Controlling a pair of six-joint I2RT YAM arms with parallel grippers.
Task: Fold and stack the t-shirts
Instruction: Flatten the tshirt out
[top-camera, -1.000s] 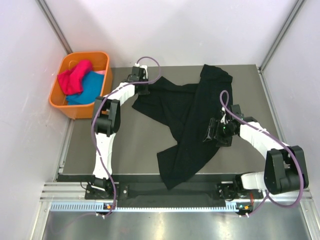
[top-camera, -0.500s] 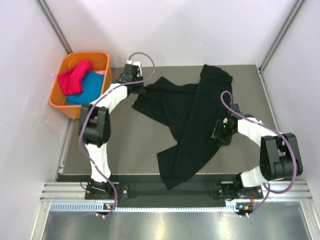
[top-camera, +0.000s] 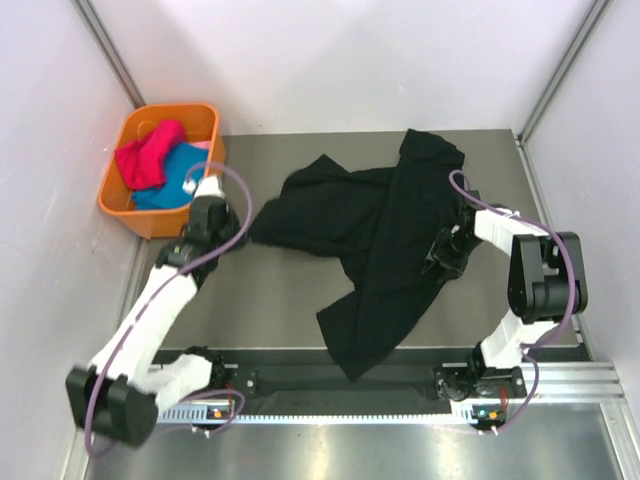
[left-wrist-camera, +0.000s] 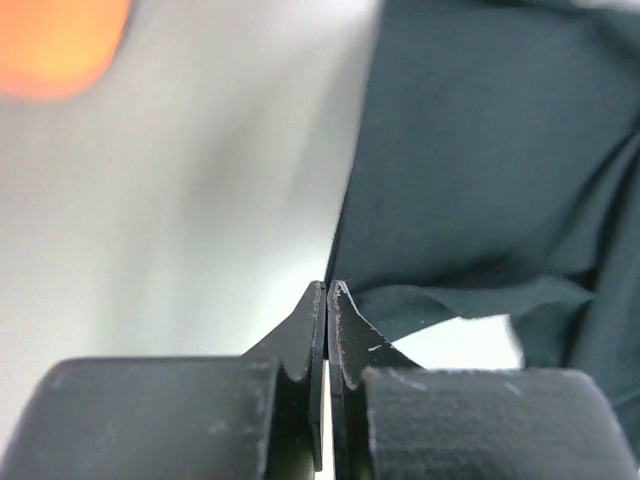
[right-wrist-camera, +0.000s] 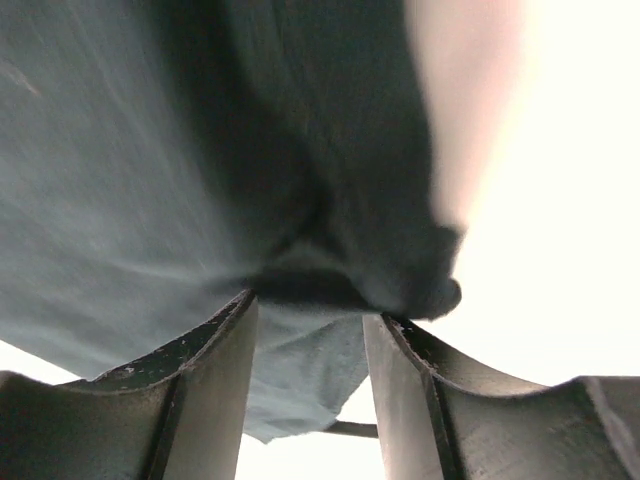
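Three t-shirts were in view. One black t-shirt (top-camera: 360, 225) lay on the single grey worktop (top-camera: 270, 290). One pink t-shirt (top-camera: 145, 160) and one teal t-shirt (top-camera: 168, 190) sat bundled in the one orange basket (top-camera: 140, 220).

Two robot arms stood at the near edge, the left arm (top-camera: 160, 300) and the right arm (top-camera: 540, 275). Each carried one end effector, making two: the left end effector (left-wrist-camera: 327, 290) and the right end effector (right-wrist-camera: 310, 305).

Two purple cables (top-camera: 245, 210) were visible, one looping along each arm.
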